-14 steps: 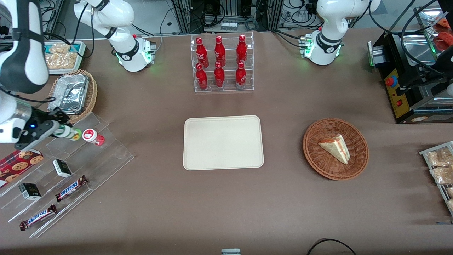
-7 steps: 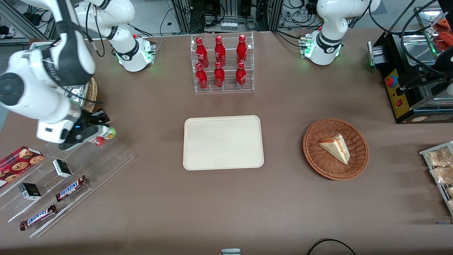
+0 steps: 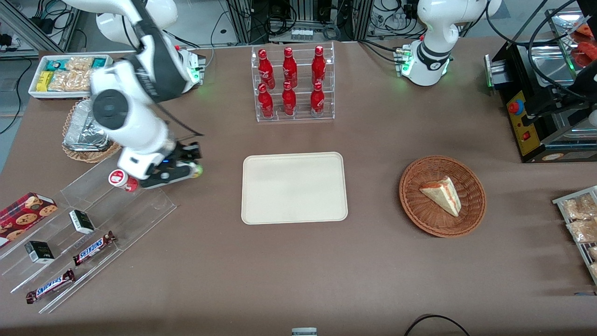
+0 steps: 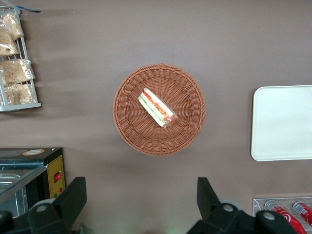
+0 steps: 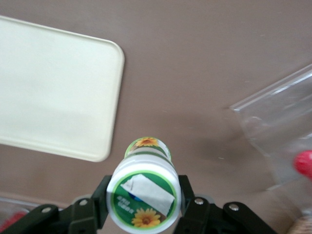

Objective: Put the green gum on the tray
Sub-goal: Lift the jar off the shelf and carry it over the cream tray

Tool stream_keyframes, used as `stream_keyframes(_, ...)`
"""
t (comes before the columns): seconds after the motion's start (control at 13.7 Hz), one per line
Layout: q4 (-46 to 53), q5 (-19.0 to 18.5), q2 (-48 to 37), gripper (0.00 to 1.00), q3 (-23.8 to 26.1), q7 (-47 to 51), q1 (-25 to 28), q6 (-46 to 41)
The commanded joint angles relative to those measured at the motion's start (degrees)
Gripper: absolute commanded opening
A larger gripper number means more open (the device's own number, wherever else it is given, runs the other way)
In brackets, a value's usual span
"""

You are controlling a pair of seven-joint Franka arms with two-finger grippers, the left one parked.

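I'm carrying the green gum [image 5: 144,193] clamped in my gripper [image 3: 189,170] (lifted to clear the table) — heading toward the tray [image 3: 294,187], still empty.

"SNICKERS" in white on two brown bar wrappers [image 3: 94,248] and [image 3: 50,286] on the clear stepped shelf [image 3: 140,205], no other text legible

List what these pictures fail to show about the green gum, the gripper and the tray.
- Green gum: in the front view only its end shows; the gripper and arm cover the body.
- Gum's label text: blurred and partly covered in the right wrist view.
- Tray: cut off by the edge in both wrist views.
- Gap between gum and table: not readable in any view.
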Motion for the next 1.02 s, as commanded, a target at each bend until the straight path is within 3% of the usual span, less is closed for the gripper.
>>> stream_keyframes(0.0, 3.71, 0.75, 5.64, 0.0, -0.6, 11.52, 5.29, 3.3)
stream_keyframes(0.22, 9.94, 0.93, 12.24, 0.0, -0.6, 20.76, 9.25, 4.35)
stream_keyframes(0.44, 12.24, 6.8, 16.29, 0.0, -0.6, 26.76, 11.8, 8.91)
stream_keyframes(0.51, 13.12, 7.16, 17.6, 0.0, -0.6, 28.25, 13.03, 9.97)
stream_keyframes(0.95, 22.61, 4.89, 28.24, 0.0, -1.04, 37.04, 19.27, 12.09)
